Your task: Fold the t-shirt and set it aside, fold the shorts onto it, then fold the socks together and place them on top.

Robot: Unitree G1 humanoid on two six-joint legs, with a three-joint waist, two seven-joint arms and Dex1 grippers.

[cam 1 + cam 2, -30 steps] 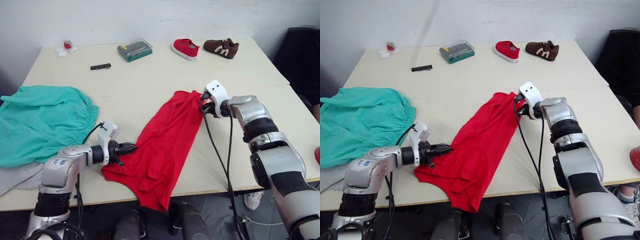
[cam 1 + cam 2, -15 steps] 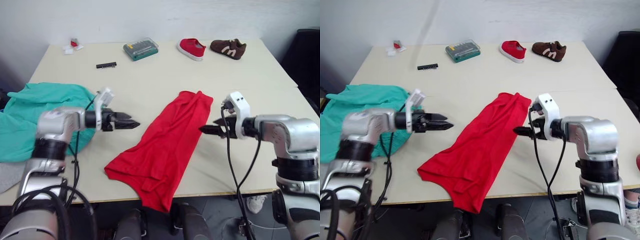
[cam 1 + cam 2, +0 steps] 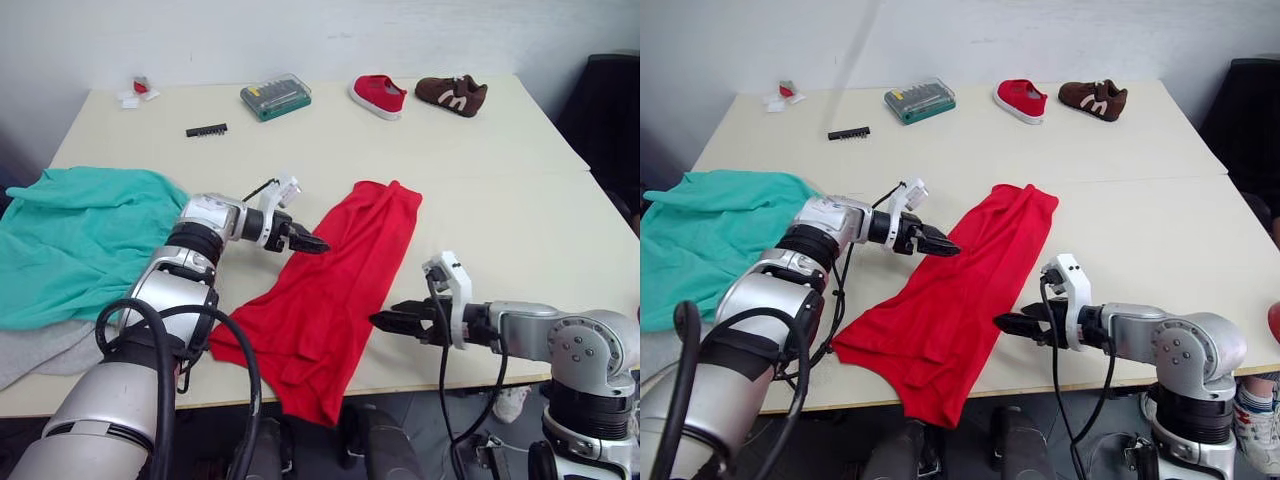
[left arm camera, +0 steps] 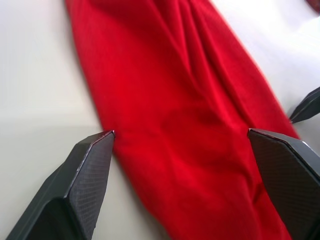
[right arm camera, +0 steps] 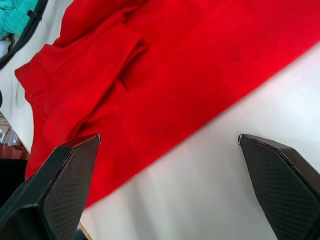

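The t-shirt (image 3: 330, 290) lies as a long, narrow band running diagonally across the middle of the surface (image 3: 480, 170), its near end draped over the front edge, folded lengthwise but not yet crosswise. A second ago both grippers were at the cloth, the right at its far end and the left at its near side edge; both have since let go. The left gripper (image 3: 300, 240) has swung up to the shirt's left edge near the middle of the band, and the right gripper (image 3: 395, 322) has dropped to the right edge closer to the front. Both sets of fingers stand open and empty, as the wrist views show with red fabric between the spread fingers (image 4: 85, 170). This suggests the lengthwise fold is done and a new grasp is being lined up. The shorts (image 3: 85, 240) lie untouched at the left, with grey cloth, probably the socks (image 3: 35, 350), beneath their near edge.
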